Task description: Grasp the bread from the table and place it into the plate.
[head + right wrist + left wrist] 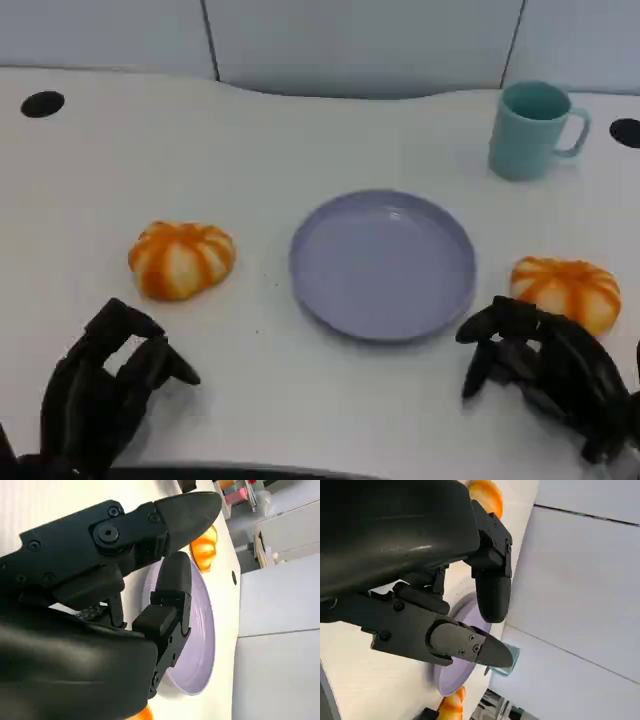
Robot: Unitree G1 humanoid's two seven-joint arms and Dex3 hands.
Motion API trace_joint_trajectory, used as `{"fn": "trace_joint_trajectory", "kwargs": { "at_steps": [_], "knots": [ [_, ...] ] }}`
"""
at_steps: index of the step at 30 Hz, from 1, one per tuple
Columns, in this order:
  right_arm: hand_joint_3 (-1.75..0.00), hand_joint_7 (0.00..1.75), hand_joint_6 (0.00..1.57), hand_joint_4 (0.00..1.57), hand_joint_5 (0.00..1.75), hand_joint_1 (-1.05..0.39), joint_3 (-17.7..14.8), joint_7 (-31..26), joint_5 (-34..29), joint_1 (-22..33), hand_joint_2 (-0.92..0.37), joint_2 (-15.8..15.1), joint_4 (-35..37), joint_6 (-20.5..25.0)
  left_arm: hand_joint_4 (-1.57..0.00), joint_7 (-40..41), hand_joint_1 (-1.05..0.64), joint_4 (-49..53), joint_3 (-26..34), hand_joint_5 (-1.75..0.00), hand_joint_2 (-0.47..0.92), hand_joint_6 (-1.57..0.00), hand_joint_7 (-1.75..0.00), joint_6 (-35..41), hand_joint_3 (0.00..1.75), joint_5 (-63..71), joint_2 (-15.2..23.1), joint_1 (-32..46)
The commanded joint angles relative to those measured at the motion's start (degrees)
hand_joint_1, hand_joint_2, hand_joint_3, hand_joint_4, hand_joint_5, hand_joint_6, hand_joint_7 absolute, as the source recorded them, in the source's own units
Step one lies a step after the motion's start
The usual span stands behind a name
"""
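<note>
Orange and white, two round buns lie on the white worktop (300, 130), one on each side of the lilac plate (383, 265). The left bread (181, 259) sits well apart from the plate's rim; the right bread (566, 290) lies near the rim on the other side, just beyond the right hand (545, 370). A teal mug (532, 128) stands farther back, clear of both. The plate holds nothing, so the task looks to be at its very start.

Neither bun is touched. The left hand (105, 385) hovers above the near edge, fingers apart and loosely curled, holding nothing. The right hand is likewise empty, its fingers spread and arched over the worktop, their tips close to the right bread but not on it. That bun seems the natural first pick.

Judging by the ridged, puffed shape and glossy stripes, each bun is probably light and somewhat soft, perhaps a foam or plastic model. It should squash or skid under a hard pinch, and the smooth worktop gives little to stop it sliding away. A grip from above, with thumb and fingers meeting across the widest part of the dome, low on its flanks, would likely hold best. The plate's shallow rim asks for only a small lift.
</note>
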Motion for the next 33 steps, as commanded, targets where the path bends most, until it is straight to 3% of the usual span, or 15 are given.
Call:
{"fn": "trace_joint_trajectory", "kwargs": {
  "at_steps": [1, 26, 29, 33],
  "knots": [
    [-0.13, 1.06, 0.70, 0.65, 1.55, -0.51, -0.04, 0.03, -0.35, 1.23, -0.92, -1.04, 1.62, 1.49, -0.58, 0.31, -0.64, 0.35, 0.27, -1.75, 0.88, -0.40, -1.75, -0.63, 0.00, 0.38, 1.13, -0.56],
    [-0.13, 1.05, 0.71, 0.66, 1.56, -0.52, -0.21, 0.22, 0.08, 1.55, -0.92, -0.75, 0.80, 2.34, -0.57, 0.12, -0.63, 0.85, 0.21, -1.75, 0.89, -0.38, -1.73, -1.68, 0.01, 0.49, 1.25, -0.61],
    [-0.15, 1.06, 0.71, 0.66, 1.57, -0.51, -0.35, 0.19, 0.17, 1.56, -0.92, -0.59, 1.10, 1.95, -0.49, 0.83, -0.64, 0.08, 0.12, -1.75, 0.90, -0.35, -1.67, -2.41, 0.01, 0.90, 1.21, -0.67],
    [-0.16, 1.06, 0.71, 0.66, 1.56, -0.51, -0.29, 0.03, 0.21, 1.69, -0.92, -0.59, 0.59, 2.39, -0.39, 2.12, -0.63, -1.29, -1.06, -1.75, 0.92, -0.36, -1.44, -7.35, 0.06, 4.17, 1.54, -0.60]
  ]
}}
